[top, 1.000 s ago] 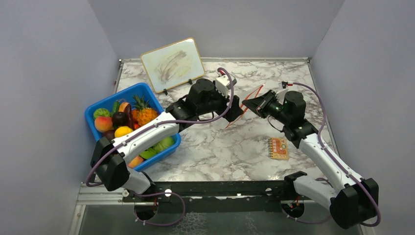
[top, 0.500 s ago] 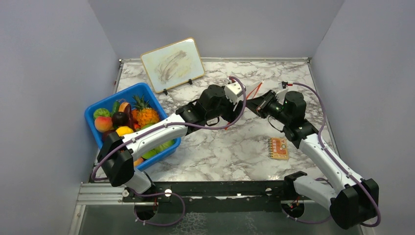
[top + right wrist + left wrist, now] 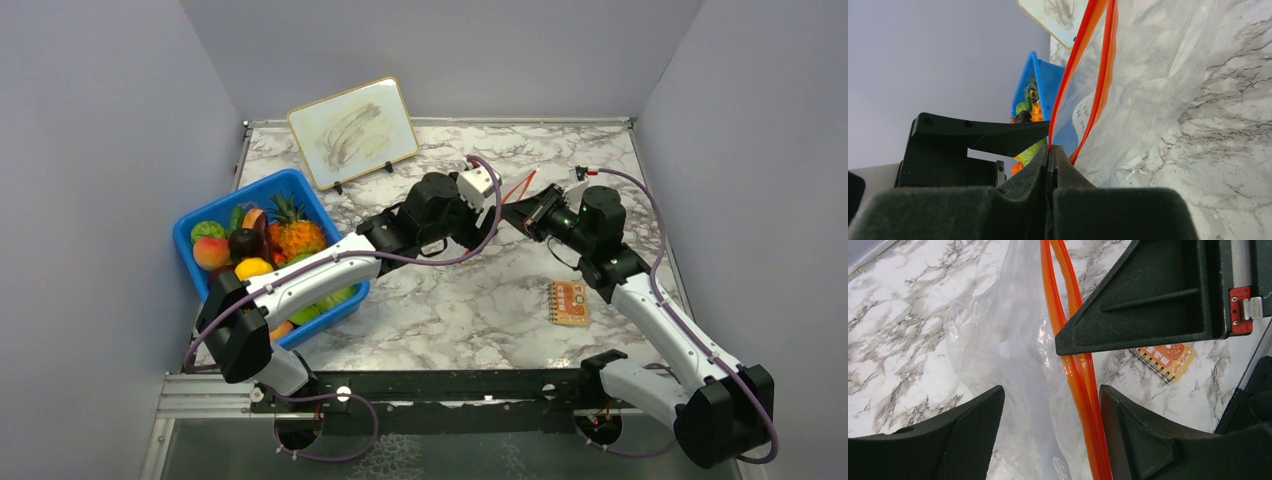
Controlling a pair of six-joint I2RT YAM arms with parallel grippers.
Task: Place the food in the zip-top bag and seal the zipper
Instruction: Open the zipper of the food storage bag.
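You look to be opening the zip-top bag (image 3: 998, 340): your right gripper (image 3: 1049, 150) is clamped on its zipper (image 3: 1075, 370), holding it up, while your left gripper (image 3: 1050, 400), jaws apart, straddles that strip; next, pinch one lip only and pull away, the toy fruit (image 3: 250, 245) waiting to the left of it in the blue tub (image 3: 200, 222).
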